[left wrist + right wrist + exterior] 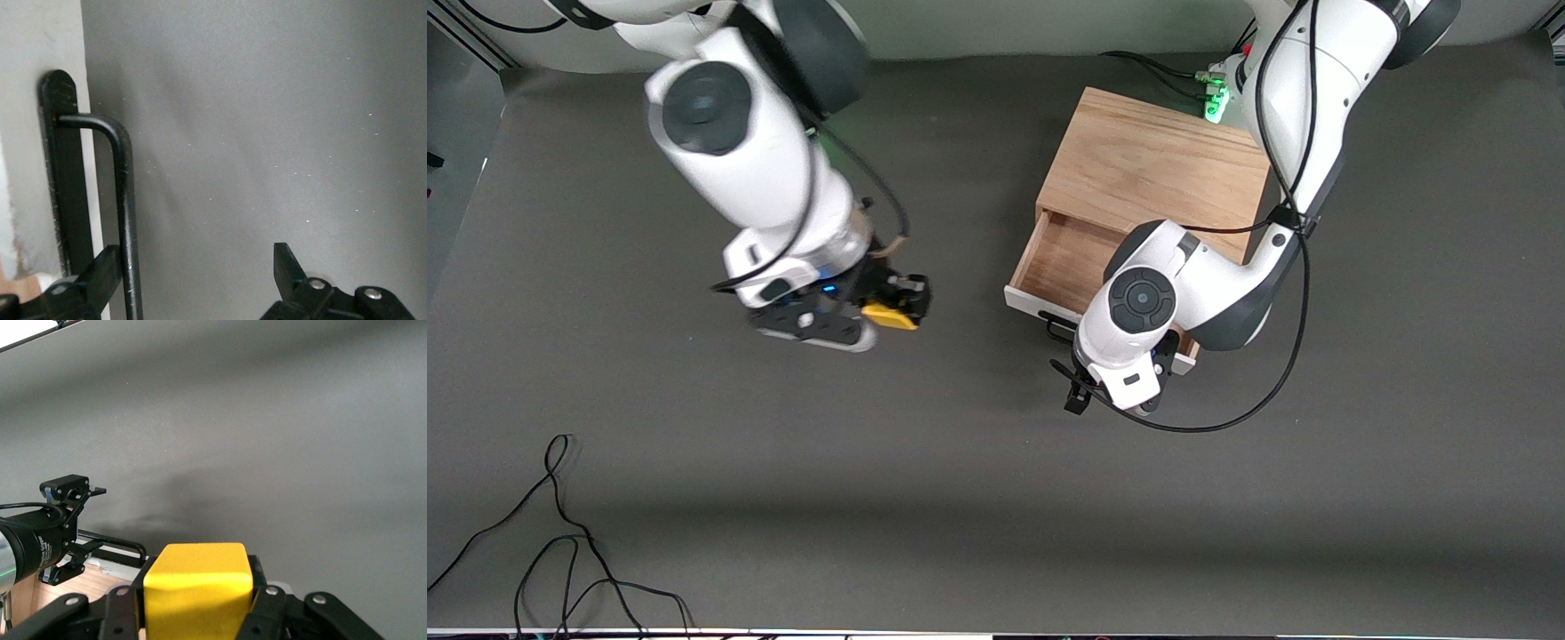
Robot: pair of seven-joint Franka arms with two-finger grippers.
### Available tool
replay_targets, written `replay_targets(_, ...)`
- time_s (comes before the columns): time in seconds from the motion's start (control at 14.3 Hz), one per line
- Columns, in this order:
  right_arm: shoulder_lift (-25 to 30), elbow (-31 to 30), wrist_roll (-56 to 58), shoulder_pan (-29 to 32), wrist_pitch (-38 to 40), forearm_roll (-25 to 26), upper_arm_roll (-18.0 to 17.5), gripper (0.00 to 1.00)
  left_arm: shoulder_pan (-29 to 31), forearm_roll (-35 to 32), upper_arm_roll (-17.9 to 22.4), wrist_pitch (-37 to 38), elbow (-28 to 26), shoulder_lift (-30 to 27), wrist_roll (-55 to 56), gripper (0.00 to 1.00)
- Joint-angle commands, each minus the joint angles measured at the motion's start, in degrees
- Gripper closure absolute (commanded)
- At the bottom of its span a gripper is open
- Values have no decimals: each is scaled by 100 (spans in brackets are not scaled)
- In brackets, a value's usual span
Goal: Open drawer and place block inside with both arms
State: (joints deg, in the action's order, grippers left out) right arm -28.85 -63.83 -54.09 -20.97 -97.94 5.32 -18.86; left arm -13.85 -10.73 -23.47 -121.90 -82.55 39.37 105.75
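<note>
The drawer (1060, 260) stands partly pulled out of its light oak box (1152, 164), showing its wood interior. My left gripper (1079, 384) is at the drawer's front, open, with the black bar handle (127, 220) between its fingers (288, 268); one finger sits between bar and white panel (40, 40). My right gripper (894, 307) hangs over the bare mat toward the right arm's end, shut on the yellow block (889, 315). In the right wrist view the block (197, 590) fills the gap between the fingers, with the open drawer (63, 587) farther off.
Loose black cables (560, 542) lie on the mat near the front camera at the right arm's end. The left arm's cable (1227, 418) loops down beside the drawer front. Grey mat (960, 498) covers the table.
</note>
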Motion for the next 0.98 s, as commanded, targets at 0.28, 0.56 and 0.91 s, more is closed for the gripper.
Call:
replay_targets(0.28,-411,38,-1164,-724,-409,532,14,100,390,-192,53,7,741,-52,-343,0)
replay_targets(0.56,-647,38,-1673,-1137,-629,707,14,100,1181,149,-44,700,767,-395,-1728,0)
replay_targets(0.91,-1131,38,-2078,-1770,-946,901,14,100,2131,721,-27,2115,723,-983,-4276,0)
